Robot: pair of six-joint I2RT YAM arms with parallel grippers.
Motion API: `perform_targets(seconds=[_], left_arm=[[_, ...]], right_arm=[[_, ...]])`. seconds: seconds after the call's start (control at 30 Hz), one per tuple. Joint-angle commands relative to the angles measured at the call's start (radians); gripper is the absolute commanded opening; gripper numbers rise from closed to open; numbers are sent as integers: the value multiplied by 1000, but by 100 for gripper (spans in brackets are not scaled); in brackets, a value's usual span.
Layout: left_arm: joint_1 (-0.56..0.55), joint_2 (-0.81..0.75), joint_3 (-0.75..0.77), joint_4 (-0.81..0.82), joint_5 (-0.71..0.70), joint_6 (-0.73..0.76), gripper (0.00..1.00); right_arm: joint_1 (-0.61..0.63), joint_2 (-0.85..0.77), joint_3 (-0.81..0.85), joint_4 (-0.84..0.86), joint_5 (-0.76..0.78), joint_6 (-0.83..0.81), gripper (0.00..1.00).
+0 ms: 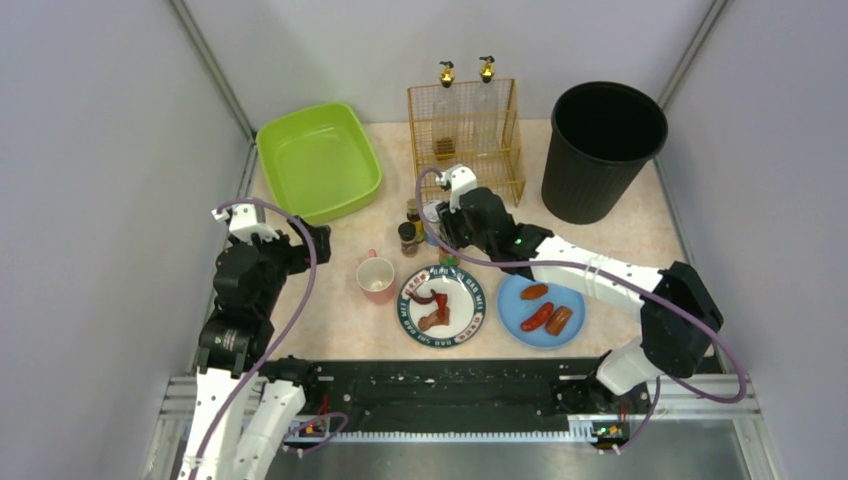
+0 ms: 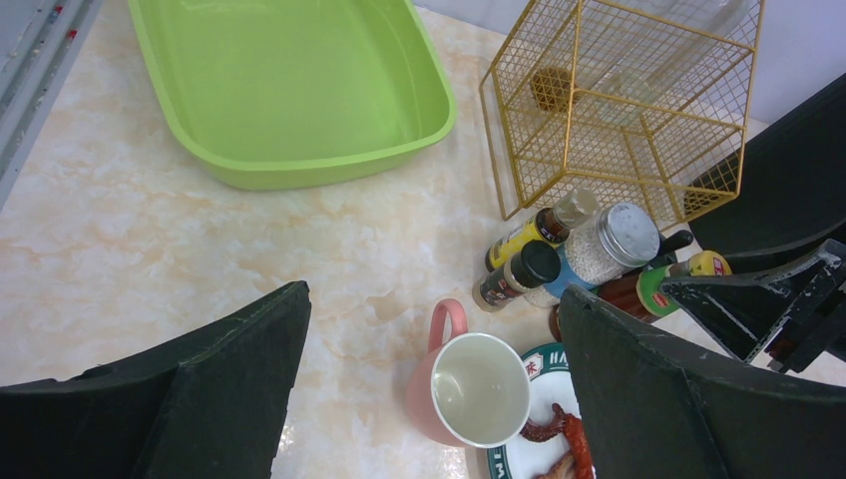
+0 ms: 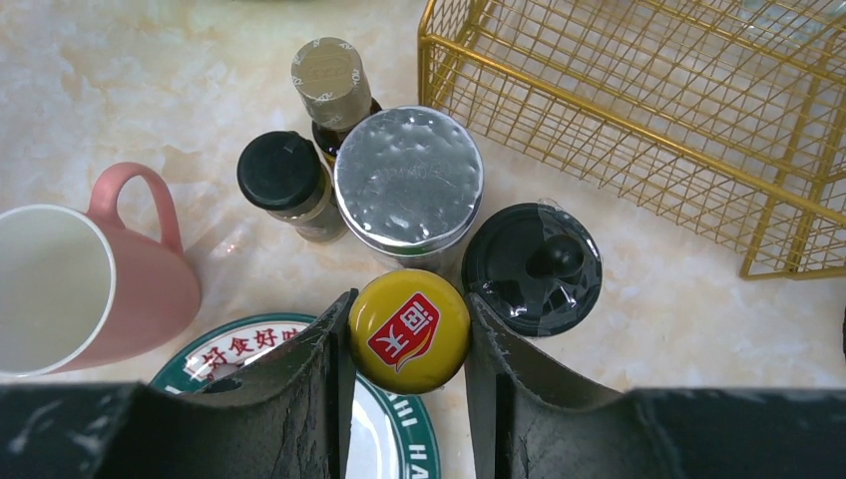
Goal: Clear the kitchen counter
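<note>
Our left claw [image 2: 434, 299] hangs wide apart over the kitchen counter [image 1: 340, 325], near the pink cup [image 1: 376, 279]. Going right, the little bottles [image 1: 410, 235] stand up straight in a bunch on the counter. Our right claw [image 3: 409, 304] is the near one: the yellow-top bottle [image 3: 407, 339] sits between its fingers, which hug the cap on both sides, so we think lifting straight up comes next

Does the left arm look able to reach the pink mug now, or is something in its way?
Probably yes. The left hand is open, with bare counter between it and the pink mug. The plate sits close on the mug's far side, and the right hand holds the yellow-capped bottle beyond.
</note>
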Motion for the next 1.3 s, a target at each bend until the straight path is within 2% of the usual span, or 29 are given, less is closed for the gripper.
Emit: perform_targets(seconds=[0.0,0.33,0.73,0.97,1.27], left_arm=[[-2,-3,9,23,5,-4,99],[-2,10,7,23,11,-8,99],[-4,28,9,23,22,-10,99],[-4,28,8,24,20,-9,99],[-4,24,8,22,14,-7,98]], right_arm=[[22,-45,-19,7,20,11,0],[27,-236,-34,-65,57,7,0],[27,-391,33,-196,244,-62,0],[15,-357,223,-235,345,-117,0],[-141,-217,439,-144,243,-154,0]])
